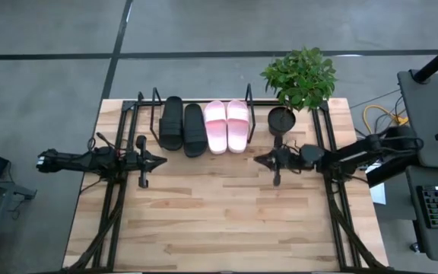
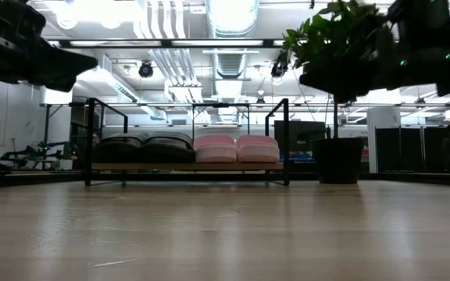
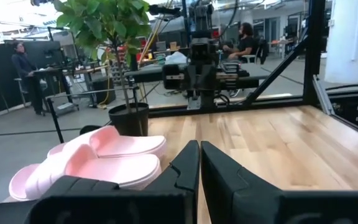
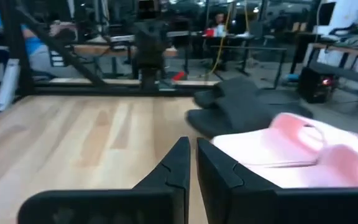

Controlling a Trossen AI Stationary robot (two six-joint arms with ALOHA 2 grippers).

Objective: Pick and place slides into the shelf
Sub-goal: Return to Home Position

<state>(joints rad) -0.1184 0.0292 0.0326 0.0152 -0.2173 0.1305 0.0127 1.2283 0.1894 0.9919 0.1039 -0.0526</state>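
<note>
Your left gripper (image 3: 199, 147) has its fingers pressed together on nothing and hovers over the left side of the wooden table (image 1: 226, 221). The right gripper (image 4: 192, 144) faces it from the right side, likewise closed and empty. Beyond both, the black pair of slides (image 1: 182, 128) and the pink pair (image 1: 227, 125) sit side by side on the shelf (image 2: 186, 166). A potted plant (image 1: 299, 80) stands just right of it.

Ceiling lamps (image 2: 233, 12) glare white in the low view, turning the plant (image 2: 326, 43) into a dark shape. The worktop (image 1: 226, 213) is evenly lit from above, with faint shadows.
</note>
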